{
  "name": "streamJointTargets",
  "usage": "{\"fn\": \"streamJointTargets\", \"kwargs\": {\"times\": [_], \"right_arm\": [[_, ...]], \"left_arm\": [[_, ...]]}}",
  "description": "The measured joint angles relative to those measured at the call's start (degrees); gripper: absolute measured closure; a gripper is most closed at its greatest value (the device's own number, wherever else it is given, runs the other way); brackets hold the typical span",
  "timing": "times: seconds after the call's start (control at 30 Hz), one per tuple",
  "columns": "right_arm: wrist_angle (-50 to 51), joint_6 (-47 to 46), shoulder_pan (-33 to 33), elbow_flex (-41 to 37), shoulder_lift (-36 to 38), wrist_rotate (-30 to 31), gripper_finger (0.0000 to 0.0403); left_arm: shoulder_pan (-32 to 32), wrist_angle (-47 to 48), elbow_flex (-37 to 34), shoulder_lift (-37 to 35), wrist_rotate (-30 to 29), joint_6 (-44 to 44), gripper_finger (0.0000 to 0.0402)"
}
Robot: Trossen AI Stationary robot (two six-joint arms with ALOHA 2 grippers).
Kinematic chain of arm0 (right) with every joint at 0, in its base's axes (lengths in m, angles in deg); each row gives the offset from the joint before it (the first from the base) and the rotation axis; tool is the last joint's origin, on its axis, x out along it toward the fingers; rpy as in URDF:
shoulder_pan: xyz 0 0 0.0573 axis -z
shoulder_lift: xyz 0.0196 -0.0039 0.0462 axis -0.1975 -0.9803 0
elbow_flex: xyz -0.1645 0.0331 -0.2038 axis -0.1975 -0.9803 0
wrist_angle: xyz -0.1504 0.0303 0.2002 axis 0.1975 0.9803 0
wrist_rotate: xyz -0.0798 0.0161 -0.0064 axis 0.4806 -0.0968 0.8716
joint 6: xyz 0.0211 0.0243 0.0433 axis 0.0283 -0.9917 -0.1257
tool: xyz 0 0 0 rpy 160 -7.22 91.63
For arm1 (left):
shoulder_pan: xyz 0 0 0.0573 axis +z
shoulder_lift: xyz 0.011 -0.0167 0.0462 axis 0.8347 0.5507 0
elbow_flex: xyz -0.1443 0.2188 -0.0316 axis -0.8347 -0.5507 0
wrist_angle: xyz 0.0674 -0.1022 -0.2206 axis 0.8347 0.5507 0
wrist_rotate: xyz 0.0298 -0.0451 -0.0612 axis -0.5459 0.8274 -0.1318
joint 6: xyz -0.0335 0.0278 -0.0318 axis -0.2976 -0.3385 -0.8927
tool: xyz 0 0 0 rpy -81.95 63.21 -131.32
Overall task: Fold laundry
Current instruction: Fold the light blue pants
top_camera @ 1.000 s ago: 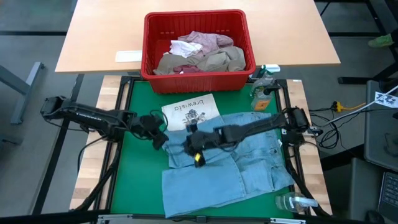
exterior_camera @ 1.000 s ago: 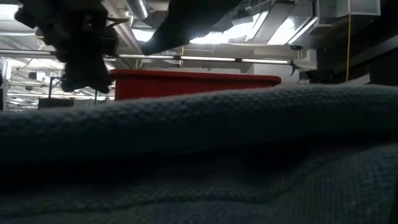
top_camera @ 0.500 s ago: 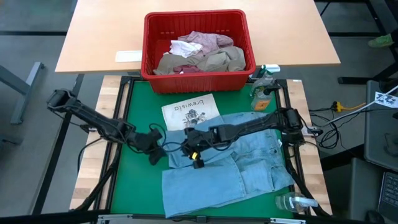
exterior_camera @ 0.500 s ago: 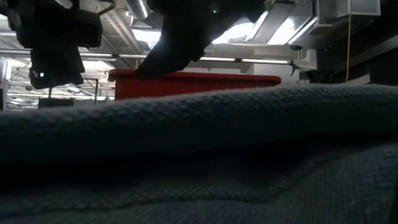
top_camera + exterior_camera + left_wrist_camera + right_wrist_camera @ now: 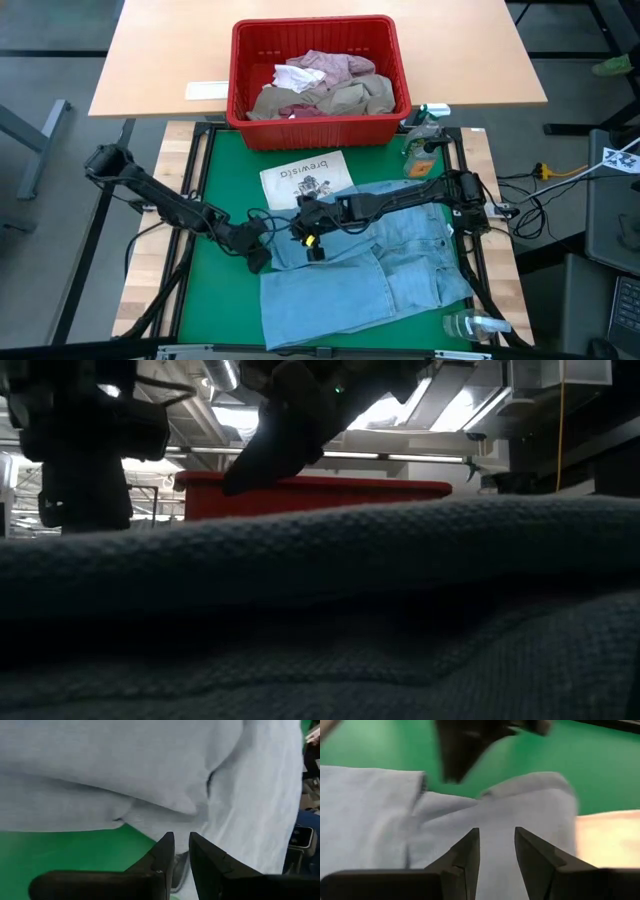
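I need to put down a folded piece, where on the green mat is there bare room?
Bare green mat lies left of the light blue denim jeans, below the left gripper. The strip between printed paper sheet and red plastic basket is narrow. The right side is crowded.

The jeans (image 5: 370, 265) are light blue denim, soft and matt, with a coarse woven grain in the low view; the basket (image 5: 318, 128) is glossy red plastic holding crumpled cloth; the bench (image 5: 218, 190) has a flat matt green surface; the sheet (image 5: 307, 180) looks like printed paper.
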Motion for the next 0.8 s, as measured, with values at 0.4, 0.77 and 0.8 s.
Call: {"fn": "streamJointTargets", "kwargs": {"times": [0.4, 0.77, 0.8], "right_arm": [[-9.4, 0.1, -7.4, 0.1, -2.6, -1.9, 0.0281], [-17.7, 0.4, -9.1, 0.1, -9.1, 2.9, 0.0281], [-17.8, 0.2, -9.1, 0.1, -9.7, 2.9, 0.0281]], "left_arm": [[13.7, 18.4, 0.0, -11.7, 2.2, 7.3, 0.0362], [21.0, 17.9, 0.0, -11.0, -3.1, 14.8, 0.0332], [21.6, 18.2, 0.0, -11.0, -3.2, 14.8, 0.0321]]}}
